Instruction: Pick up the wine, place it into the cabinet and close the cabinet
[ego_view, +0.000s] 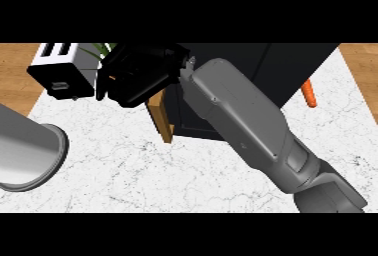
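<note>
At the black cabinet's (289, 64) front, no wine bottle can be made out. Its wooden-edged door (162, 120) stands ajar. By the door's far end sits the right hand (140, 75), its grey forearm stretched diagonally across the cabinet; whether spread or closed, I cannot tell. A toaster (63, 70) stands just left.

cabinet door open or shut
Open, partway: the cabinet door shows its wooden edge swung out from the front of the black cabinet. The right hand is by its upper end.

We logged black cabinet (295, 65), tan door edge (160, 122), white grey-veined counter (148, 170), orange item (311, 94) right of cabinet, black right hand (140, 75).
</note>
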